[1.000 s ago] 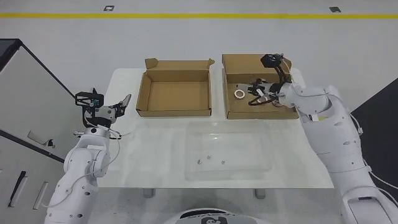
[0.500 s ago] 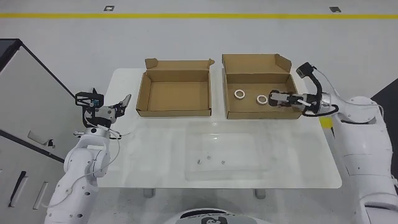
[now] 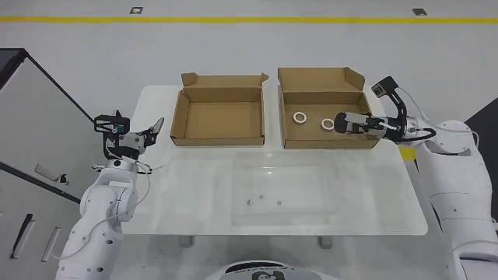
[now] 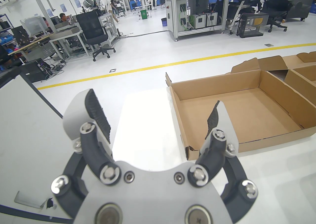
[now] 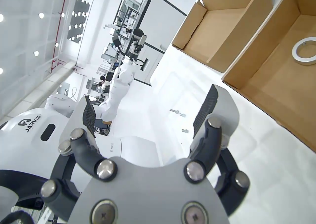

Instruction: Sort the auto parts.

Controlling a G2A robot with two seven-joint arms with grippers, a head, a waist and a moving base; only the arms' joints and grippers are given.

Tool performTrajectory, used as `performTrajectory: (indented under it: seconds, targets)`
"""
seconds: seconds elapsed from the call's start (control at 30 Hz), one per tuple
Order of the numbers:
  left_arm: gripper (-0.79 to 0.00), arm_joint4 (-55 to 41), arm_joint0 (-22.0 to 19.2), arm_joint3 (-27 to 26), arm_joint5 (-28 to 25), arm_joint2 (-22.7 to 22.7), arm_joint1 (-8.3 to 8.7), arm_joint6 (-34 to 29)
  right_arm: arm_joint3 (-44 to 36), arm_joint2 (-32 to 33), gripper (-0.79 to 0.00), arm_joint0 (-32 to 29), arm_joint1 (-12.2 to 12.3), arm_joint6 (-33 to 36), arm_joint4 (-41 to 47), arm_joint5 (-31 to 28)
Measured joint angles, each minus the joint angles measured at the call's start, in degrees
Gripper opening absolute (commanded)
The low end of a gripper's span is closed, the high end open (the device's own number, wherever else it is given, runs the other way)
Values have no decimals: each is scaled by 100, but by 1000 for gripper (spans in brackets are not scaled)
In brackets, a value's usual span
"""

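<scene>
left gripper (image 4: 154,111): jaws spread wide, nothing between the ribbed pads. It sits at the left edge of the tabletop (image 3: 194,190) and points across it toward the boxes.
right gripper (image 5: 150,109): jaws just as wide apart, and empty. It hangs over the right-hand end of the right box, with its fingertips turned toward the left gripper's side.
left box (image 4: 242,116): open cardboard with its flaps up and a bare floor. It stands just ahead of the left gripper, well apart from the right gripper.
right box (image 3: 319,101): open cardboard, side by side with the left box across a narrow gap. The right gripper is above its floor.
near ring (image 3: 327,124): a pale metal ring lying flat on the right box's floor, just ahead of the right gripper's fingertips. Whether it touches them cannot be told.
far ring (image 3: 299,117): a like ring, flat on the same floor. It lies farther ahead of the right gripper, beyond the near ring and close to the box's left wall.
clear tray (image 3: 311,175): on the tabletop on the robot's side of both boxes. It lies between the two grippers, nearer the right gripper.
bolts (image 3: 262,197): three small ones lying in the clear tray, toward its left part, well apart from either gripper.
</scene>
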Motion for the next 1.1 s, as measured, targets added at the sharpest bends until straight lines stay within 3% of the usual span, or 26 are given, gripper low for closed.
performTrajectory:
  seconds: [0.27,0.47,0.6,0.83,1.1]
  targets:
    - [0,9,-6,-11,-6,4,1,-8,0,0,0,0,0,0,0,0]
    - [0,367,12,-919,-386,164,14,-433,0,0,0,0,0,0,0,0]
    - [0,493,29,-1578,-733,305,27,-1109,0,0,0,0,0,0,0,0]
    - [0,447,-186,-2461,-1502,758,48,-2846,0,0,0,0,0,0,0,0]
    - [0,490,-902,-2793,-2002,1776,12,-4739,0,0,0,0,0,0,0,0]
